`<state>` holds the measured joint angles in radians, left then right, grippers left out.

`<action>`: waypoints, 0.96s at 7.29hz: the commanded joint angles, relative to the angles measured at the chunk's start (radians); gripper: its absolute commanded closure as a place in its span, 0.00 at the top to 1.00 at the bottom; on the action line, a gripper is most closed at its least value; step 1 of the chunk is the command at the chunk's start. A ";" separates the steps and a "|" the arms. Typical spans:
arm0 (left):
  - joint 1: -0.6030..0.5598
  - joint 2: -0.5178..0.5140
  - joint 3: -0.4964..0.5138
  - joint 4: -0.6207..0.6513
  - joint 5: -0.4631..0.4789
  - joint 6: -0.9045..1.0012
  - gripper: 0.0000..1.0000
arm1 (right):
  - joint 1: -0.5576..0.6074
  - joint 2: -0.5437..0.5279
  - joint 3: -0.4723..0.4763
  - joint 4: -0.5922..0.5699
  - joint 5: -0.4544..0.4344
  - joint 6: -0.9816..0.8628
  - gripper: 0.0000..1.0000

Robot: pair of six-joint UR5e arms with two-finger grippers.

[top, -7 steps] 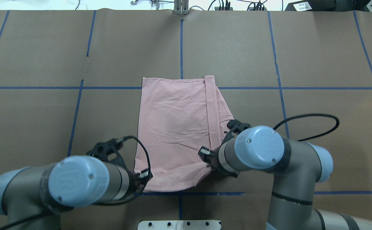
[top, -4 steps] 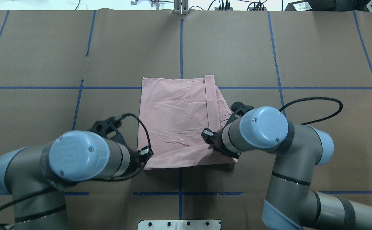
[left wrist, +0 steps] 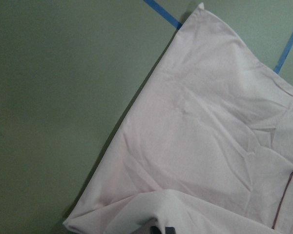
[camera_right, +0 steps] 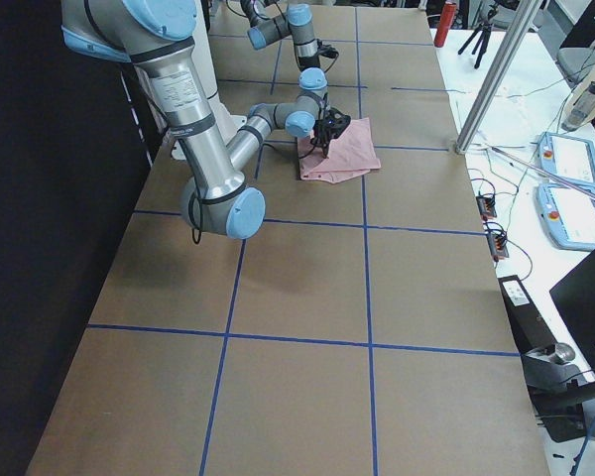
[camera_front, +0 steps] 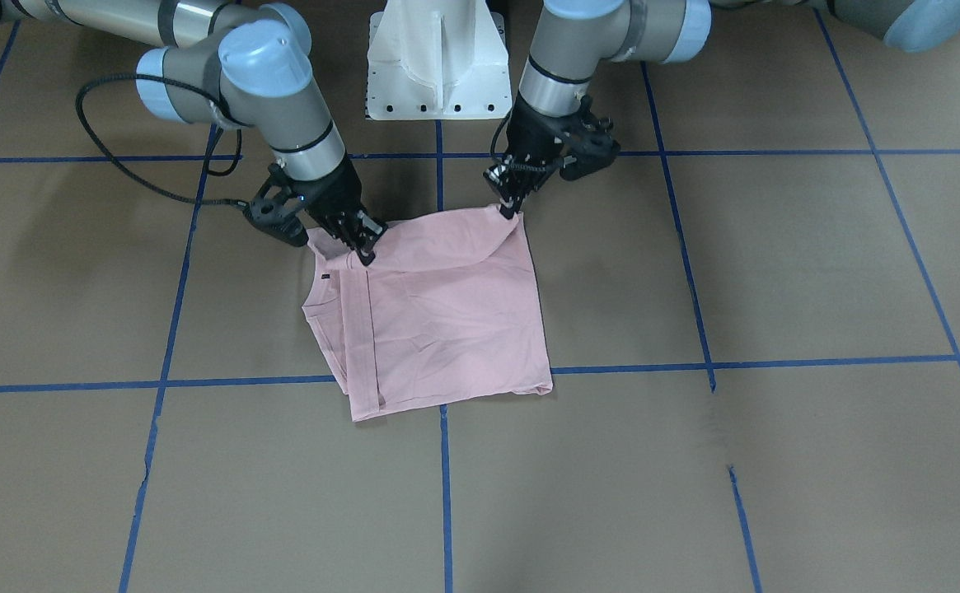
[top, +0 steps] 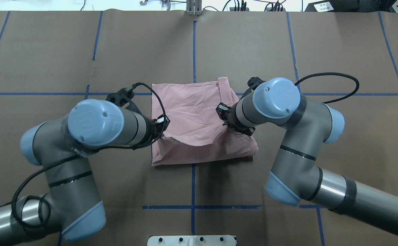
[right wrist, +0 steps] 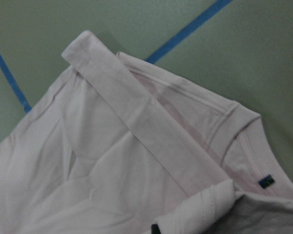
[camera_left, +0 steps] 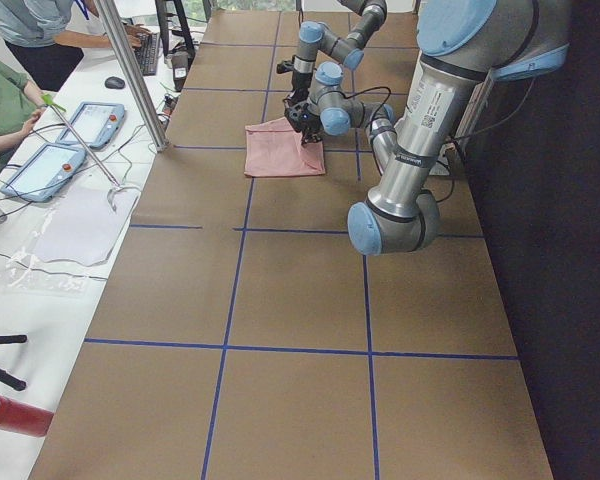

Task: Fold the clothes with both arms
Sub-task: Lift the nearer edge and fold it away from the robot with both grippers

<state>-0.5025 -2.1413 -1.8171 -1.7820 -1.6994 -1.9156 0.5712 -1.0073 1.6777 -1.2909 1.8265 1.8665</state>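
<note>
The pale pink T-shirt point(top: 192, 106) lies on the brown table with its plain reverse up and a side strip folded over. Its drawing is hidden. My left gripper point(top: 163, 124) is shut on the shirt's near left corner, and my right gripper point(top: 224, 118) is shut on the near right corner. Both hold that edge lifted over the shirt's middle, so the cloth doubles back on itself. The front-facing view shows the shirt point(camera_front: 447, 329), the left gripper point(camera_front: 510, 206) and the right gripper point(camera_front: 362, 251). The ribbed collar point(right wrist: 244, 131) shows in the right wrist view.
The white pedestal base point(top: 192, 240) stands at the table's near edge. Blue tape lines point(top: 193, 48) grid the brown table. A black cable point(top: 328, 85) loops beside the right arm. A metal post point(camera_left: 130, 70) and operators' tablets point(camera_left: 40, 165) stand along the far side.
Both grippers have moved away from the robot's base, carrying the shirt's near edge up and over the rest of it. The visible shirt area has shortened.
</note>
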 commanded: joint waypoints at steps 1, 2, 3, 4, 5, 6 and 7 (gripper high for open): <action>-0.127 -0.135 0.311 -0.144 0.003 0.065 0.16 | 0.099 0.183 -0.294 0.051 0.043 -0.039 0.00; -0.172 -0.140 0.365 -0.186 0.003 0.132 0.99 | 0.131 0.211 -0.402 0.152 0.042 -0.040 0.74; -0.206 -0.140 0.375 -0.188 0.003 0.167 1.00 | 0.162 0.257 -0.470 0.197 0.040 -0.043 1.00; -0.229 -0.140 0.375 -0.188 0.000 0.200 1.00 | 0.179 0.307 -0.565 0.203 0.034 -0.064 1.00; -0.234 -0.138 0.375 -0.188 -0.002 0.207 1.00 | 0.199 0.309 -0.587 0.219 0.033 -0.111 1.00; -0.234 -0.138 0.374 -0.188 -0.003 0.207 1.00 | 0.222 0.309 -0.589 0.219 0.036 -0.115 1.00; -0.238 -0.134 0.369 -0.188 -0.006 0.225 1.00 | 0.243 0.309 -0.590 0.217 0.043 -0.177 1.00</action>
<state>-0.7350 -2.2786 -1.4449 -1.9693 -1.7026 -1.7078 0.7859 -0.7013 1.0977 -1.0760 1.8632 1.7455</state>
